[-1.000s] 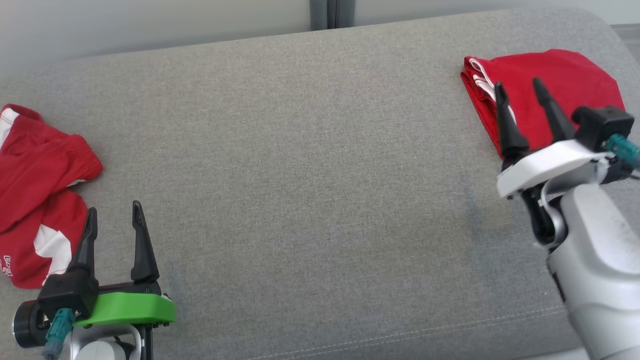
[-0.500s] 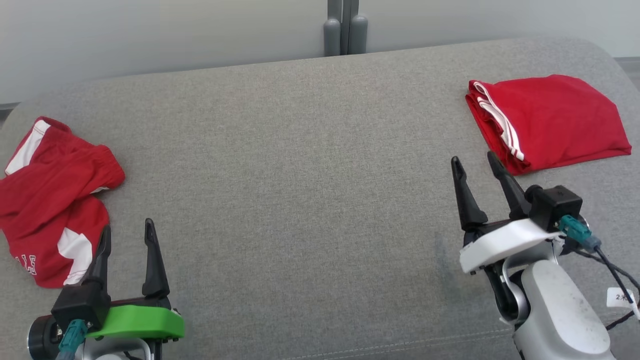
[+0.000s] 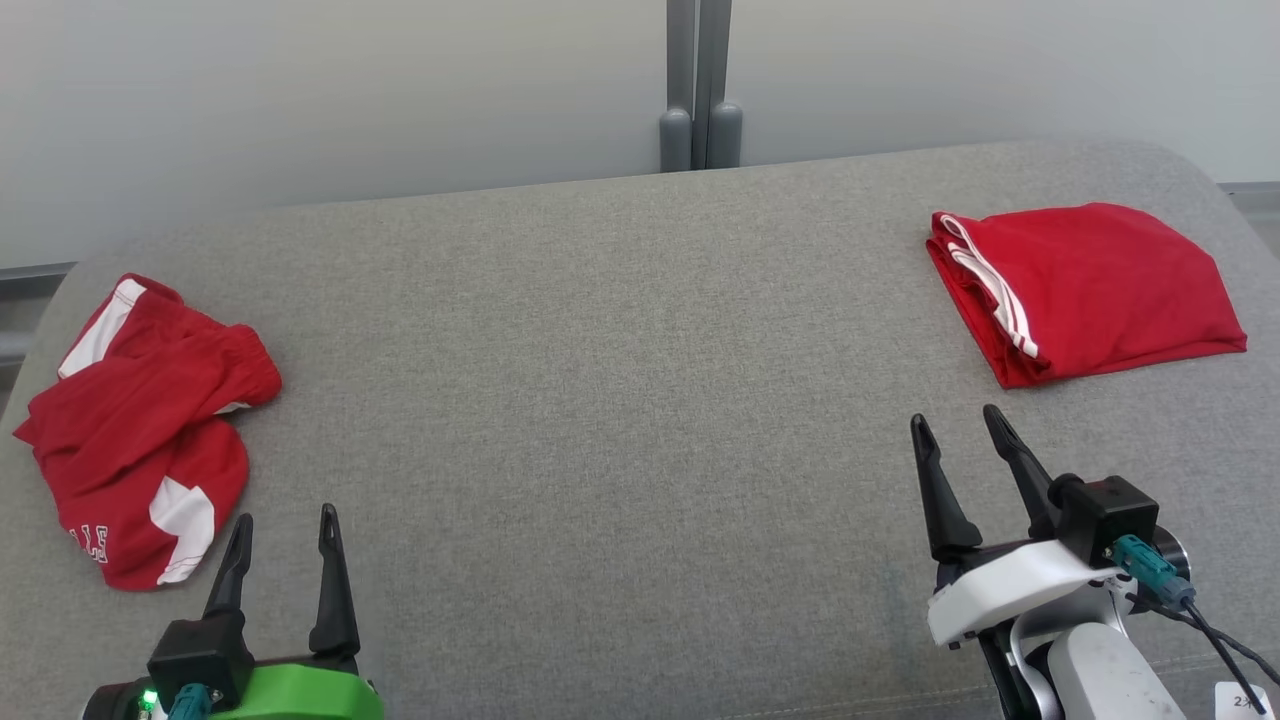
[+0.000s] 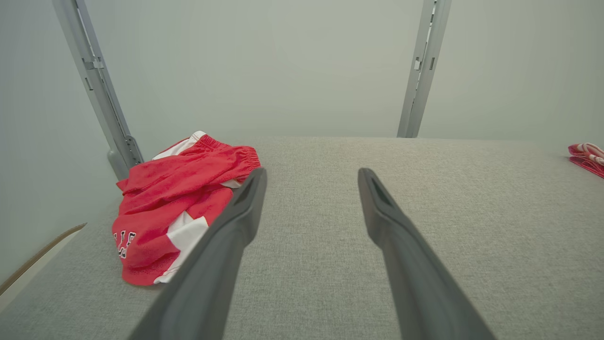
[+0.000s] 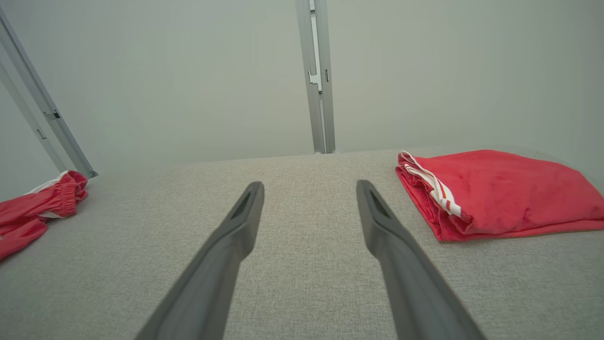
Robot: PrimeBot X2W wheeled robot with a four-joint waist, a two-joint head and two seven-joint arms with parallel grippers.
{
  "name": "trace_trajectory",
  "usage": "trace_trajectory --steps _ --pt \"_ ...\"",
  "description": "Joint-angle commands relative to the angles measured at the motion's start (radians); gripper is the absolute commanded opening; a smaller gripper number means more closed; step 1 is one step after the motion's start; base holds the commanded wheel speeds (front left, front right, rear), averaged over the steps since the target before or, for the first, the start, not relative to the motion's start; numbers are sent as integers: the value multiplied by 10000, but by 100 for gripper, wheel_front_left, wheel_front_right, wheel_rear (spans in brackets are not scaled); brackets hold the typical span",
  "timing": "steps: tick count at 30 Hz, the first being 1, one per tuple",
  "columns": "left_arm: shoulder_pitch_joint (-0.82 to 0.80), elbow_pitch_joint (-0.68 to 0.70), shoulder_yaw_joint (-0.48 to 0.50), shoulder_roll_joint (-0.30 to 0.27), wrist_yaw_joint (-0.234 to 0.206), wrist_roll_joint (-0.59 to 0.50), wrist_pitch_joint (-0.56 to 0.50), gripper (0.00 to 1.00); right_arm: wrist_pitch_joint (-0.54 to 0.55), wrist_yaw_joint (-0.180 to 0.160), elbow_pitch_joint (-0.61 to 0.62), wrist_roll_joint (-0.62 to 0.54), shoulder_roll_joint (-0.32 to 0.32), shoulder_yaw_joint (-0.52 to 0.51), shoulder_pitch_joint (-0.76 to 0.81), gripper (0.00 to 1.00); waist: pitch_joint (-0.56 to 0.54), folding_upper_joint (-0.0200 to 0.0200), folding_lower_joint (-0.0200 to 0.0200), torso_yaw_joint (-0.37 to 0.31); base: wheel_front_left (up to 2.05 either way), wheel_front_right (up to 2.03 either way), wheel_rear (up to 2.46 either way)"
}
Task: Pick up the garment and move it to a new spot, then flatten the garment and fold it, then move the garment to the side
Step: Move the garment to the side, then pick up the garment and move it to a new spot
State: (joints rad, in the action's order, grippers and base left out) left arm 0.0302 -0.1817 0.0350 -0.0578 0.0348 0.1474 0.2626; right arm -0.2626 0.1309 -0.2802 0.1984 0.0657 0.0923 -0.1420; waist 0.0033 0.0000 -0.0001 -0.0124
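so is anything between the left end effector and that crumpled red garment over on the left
Nothing visible does. The left end effector is open and empty, and the crumpled red garment lies ahead of it and to its left, with bare grey cushion between them.

Crumpled garment, nine o'clock: white letters, I can't read them.
White tag, five o'clock: I read "2".

- Folded red garment: cut by the left wrist view's right edge.
- Crumpled red garment: runs off the right wrist view's left edge.
- Its lettering: partly folded under, unreadable.
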Motion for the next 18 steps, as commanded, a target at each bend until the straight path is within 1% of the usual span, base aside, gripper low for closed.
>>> trace_trajectory --steps 1,6,18 --pt "182 14 -32 -114 24 -124 25 100 -30 -4 104 -102 -53 -91 154 100 -101 0 1 84 0 0 0" --pt "442 120 -7 -175 -75 -217 25 100 -30 -4 189 -273 -96 -185 422 100 -216 0 1 63 0 0 0" --pt "614 146 84 -144 -176 -93 25 100 -30 -4 161 -194 -141 -356 510 100 -228 0 1 -29 0 0 0"
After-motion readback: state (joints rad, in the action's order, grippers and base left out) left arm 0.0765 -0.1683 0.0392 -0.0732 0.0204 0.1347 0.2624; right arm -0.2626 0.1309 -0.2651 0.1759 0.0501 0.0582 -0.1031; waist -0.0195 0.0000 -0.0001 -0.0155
